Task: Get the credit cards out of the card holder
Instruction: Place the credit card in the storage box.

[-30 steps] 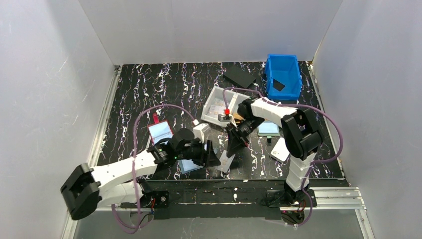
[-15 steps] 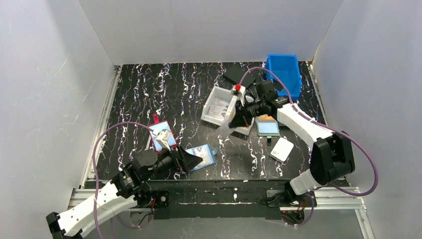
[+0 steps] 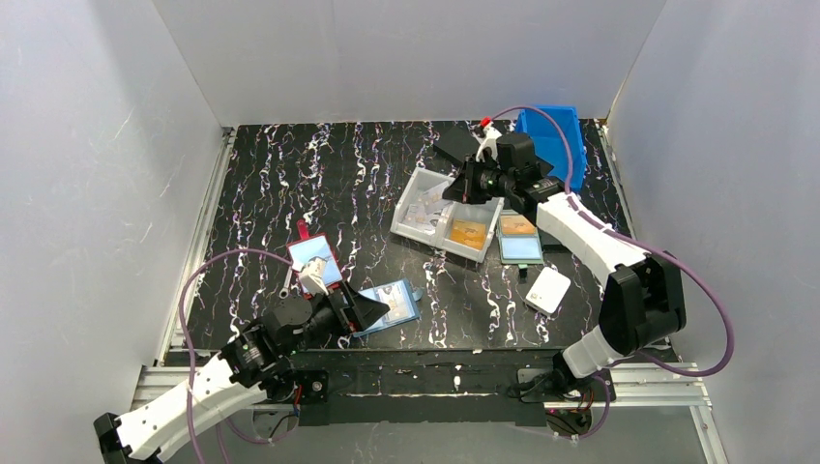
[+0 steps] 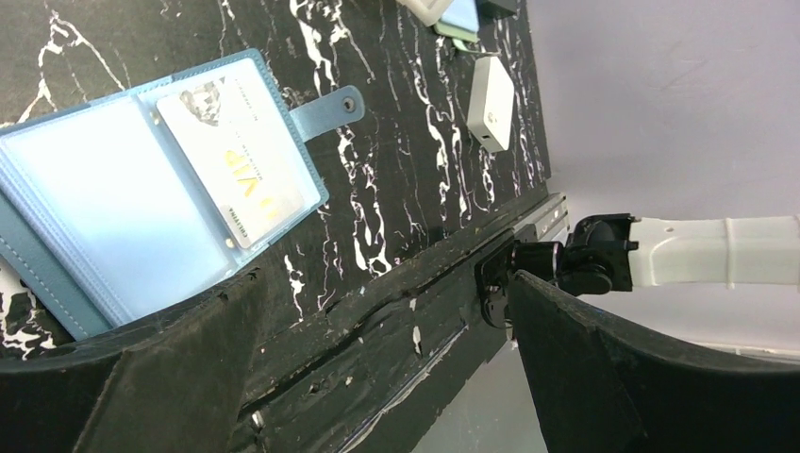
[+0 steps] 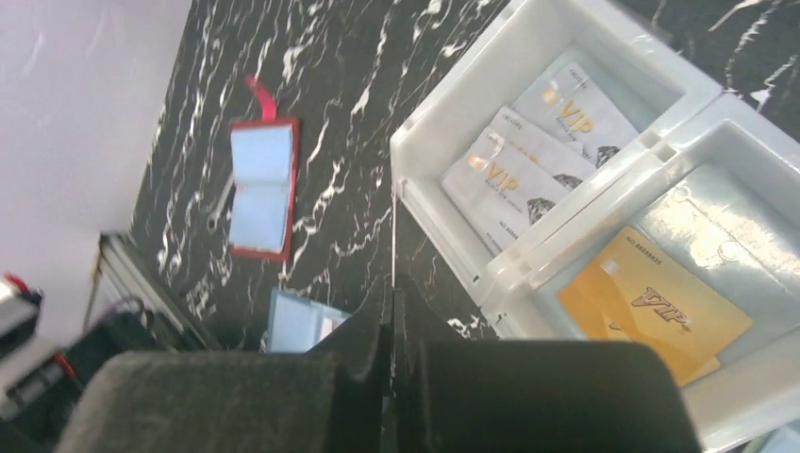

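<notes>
Card holder (image 4: 104,217) lay open and flat near the table's (image 4: 396,142) front edge, the left gripper's (image 4: 385,283) fingers wide apart beside it and the right gripper's (image 5: 391,297) pressed together over the white tray (image 5: 443,236); its pocketed credit card (image 4: 241,179) looked thin, stiff and slick, probably best pinched at whichever edge clears the pocket.
</notes>
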Robot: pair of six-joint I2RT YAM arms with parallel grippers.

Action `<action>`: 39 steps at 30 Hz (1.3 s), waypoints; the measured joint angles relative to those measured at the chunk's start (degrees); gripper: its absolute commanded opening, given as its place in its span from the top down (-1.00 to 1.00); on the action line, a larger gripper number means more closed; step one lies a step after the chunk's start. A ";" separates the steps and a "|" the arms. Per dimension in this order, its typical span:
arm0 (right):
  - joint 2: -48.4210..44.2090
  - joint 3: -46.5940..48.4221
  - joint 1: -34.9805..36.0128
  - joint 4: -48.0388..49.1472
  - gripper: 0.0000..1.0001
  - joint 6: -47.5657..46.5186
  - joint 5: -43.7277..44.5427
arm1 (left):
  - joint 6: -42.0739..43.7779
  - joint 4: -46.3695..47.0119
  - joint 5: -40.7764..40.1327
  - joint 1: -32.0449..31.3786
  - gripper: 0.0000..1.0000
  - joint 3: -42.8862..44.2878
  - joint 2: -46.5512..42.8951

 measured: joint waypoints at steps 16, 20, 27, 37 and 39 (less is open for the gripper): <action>6.93 -1.18 1.92 6.03 0.97 14.36 9.81 | -2.14 -0.52 -0.15 0.00 -0.97 0.00 2.95; 10.23 -0.68 2.69 6.03 0.94 15.02 10.69 | -2.60 -1.38 -0.24 0.00 -0.97 0.00 1.90; 14.40 2.21 3.89 5.79 0.82 15.02 11.56 | -3.02 -2.08 -0.55 0.00 -0.97 0.00 1.11; 19.23 7.10 5.66 5.01 0.61 15.21 12.57 | -3.02 -2.71 -0.74 0.00 -0.97 0.00 1.07; 19.76 7.21 5.99 4.17 0.52 15.21 13.03 | -3.04 -2.84 -0.74 0.00 -0.97 0.00 1.01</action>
